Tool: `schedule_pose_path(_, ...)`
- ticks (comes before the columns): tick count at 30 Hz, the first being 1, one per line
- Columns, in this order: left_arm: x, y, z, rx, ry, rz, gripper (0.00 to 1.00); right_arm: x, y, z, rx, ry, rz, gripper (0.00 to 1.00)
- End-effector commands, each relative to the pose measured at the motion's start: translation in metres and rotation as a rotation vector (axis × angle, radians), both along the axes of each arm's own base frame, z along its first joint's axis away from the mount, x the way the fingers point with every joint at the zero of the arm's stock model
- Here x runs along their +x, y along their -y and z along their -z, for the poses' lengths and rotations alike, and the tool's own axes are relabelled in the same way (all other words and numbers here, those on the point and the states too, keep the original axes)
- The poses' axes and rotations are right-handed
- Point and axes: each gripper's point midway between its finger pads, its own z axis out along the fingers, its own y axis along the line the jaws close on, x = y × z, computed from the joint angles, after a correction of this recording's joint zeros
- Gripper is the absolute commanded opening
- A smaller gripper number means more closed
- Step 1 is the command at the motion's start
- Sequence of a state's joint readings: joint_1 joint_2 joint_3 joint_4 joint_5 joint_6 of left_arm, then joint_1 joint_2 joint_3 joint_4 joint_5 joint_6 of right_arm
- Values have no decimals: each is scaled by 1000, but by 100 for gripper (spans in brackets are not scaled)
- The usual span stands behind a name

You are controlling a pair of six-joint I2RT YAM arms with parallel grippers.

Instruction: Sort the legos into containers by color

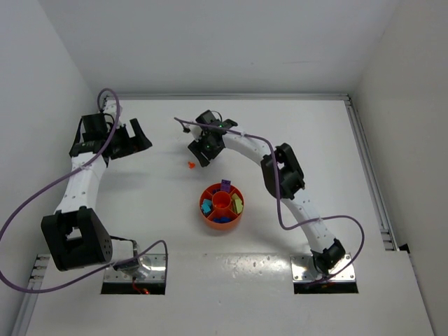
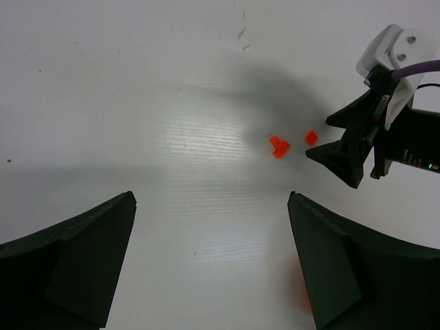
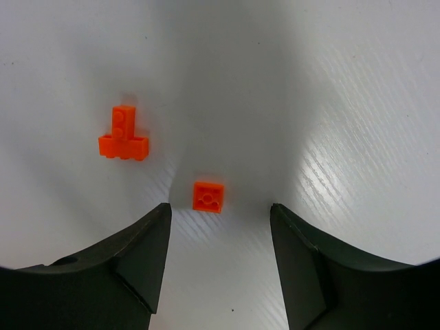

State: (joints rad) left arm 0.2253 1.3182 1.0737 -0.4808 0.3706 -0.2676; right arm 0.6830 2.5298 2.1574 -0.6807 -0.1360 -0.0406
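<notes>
Two orange legos lie on the white table: a T-shaped one (image 3: 124, 137) and a small square one (image 3: 207, 196). Both also show in the left wrist view, the T-shaped lego (image 2: 278, 146) and the square one (image 2: 311, 137). My right gripper (image 3: 220, 210) is open and empty, low over the table, with the square lego just ahead of its fingertips. The top view shows the right gripper (image 1: 196, 157) beside the T-shaped lego (image 1: 190, 165). My left gripper (image 1: 145, 136) is open and empty, well to the left. The round orange tray (image 1: 210, 218) holds sorted purple, teal, yellow-green and blue legos.
The right arm arches from its base at the near right over the tray's far side. The right gripper (image 2: 320, 139) faces the left wrist camera from the right. White walls close the table at the back and both sides. A metal rail (image 1: 371, 182) runs along the right edge.
</notes>
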Motion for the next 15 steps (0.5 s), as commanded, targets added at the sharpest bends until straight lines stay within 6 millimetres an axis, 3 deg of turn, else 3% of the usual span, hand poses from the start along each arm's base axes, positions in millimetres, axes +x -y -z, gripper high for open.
schedule_pose_path(1, 5, -3, -2, -11, 19, -6, 99, 8, -13, -4, 12, 55, 21, 60)
schedule_pose_path(8, 5, -2, 1, -19, 11, 1, 99, 1, -6, 8, -31, 44, 37, 60)
schedule_pose_path(15, 8, -2, 4, -29, 0, -5, 99, -7, 5, 24, -64, 13, 88, 52)
